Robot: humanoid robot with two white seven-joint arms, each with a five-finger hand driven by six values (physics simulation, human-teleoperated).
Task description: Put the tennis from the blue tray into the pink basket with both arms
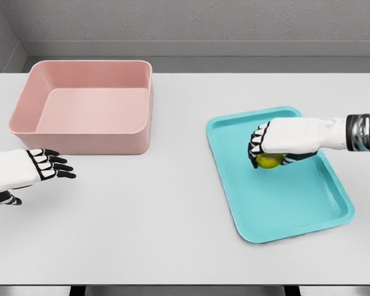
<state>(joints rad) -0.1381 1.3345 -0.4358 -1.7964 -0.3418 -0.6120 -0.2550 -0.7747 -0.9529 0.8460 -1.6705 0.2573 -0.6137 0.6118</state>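
Observation:
A yellow-green tennis ball (269, 161) lies on the blue tray (296, 209) at the right of the table. My right hand (263, 152) reaches in from the right edge and covers the ball from above, its fingers curled around it. Only the lower part of the ball shows under the palm. The pink basket (86, 105) stands at the back left with nothing visible inside. My left hand (52, 165) hovers at the left edge in front of the basket, fingers spread and holding nothing.
The white table (160, 209) runs to a front edge near the bottom of the view. A grey wall stands behind the table.

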